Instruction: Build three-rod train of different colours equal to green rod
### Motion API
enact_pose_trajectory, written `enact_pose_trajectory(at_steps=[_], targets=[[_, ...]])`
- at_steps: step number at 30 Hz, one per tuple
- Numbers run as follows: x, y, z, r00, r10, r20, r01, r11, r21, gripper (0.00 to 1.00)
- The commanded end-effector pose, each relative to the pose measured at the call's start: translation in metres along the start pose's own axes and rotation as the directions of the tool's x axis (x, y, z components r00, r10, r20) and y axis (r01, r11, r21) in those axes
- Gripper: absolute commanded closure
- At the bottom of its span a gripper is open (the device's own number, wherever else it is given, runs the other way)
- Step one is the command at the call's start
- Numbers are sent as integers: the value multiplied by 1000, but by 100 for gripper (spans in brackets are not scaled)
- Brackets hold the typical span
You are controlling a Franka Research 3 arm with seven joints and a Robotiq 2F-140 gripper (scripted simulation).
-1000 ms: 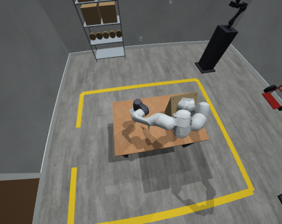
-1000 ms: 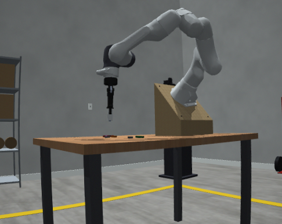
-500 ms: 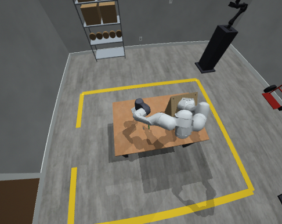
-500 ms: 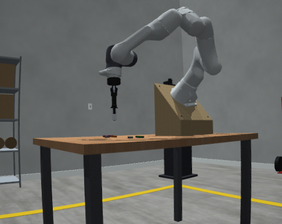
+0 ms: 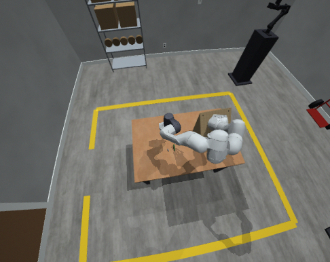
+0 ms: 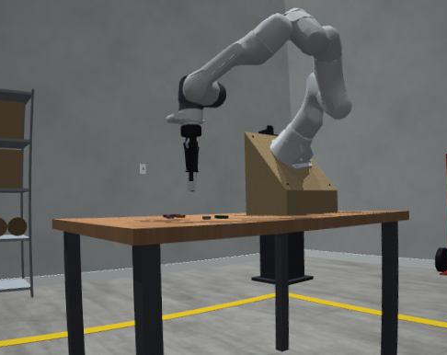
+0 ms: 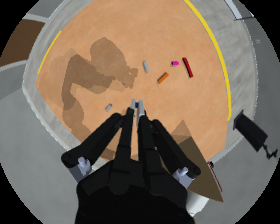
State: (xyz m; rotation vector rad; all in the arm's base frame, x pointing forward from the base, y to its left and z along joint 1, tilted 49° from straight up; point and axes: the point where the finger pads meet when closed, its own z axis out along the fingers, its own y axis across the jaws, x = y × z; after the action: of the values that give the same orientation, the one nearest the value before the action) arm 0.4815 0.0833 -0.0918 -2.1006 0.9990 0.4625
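Note:
My gripper hangs well above the table's left part, fingers pointing straight down. It is shut on a small blue rod between the pale grey fingertips; it also shows between the tips in the wrist view. The green rod lies flat on the table with a small grey piece just beside it. In the wrist view a grey rod, an orange rod, a magenta rod and a red rod lie apart from each other farther off. My fingers hide the green rod there.
A slanted wooden mount carries the arm's base at the table's back right. The table edges are close on the left. A shelf and a black pedestal stand far off on the floor.

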Motion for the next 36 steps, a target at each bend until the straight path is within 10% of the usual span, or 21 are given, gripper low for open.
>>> enact_pose_trajectory(at_steps=[1, 36], targets=[[-4, 7, -2, 986, 166, -8, -167, 986, -1, 97], [-22, 36, 13, 921, 388, -12, -388, 922, 3, 97]])
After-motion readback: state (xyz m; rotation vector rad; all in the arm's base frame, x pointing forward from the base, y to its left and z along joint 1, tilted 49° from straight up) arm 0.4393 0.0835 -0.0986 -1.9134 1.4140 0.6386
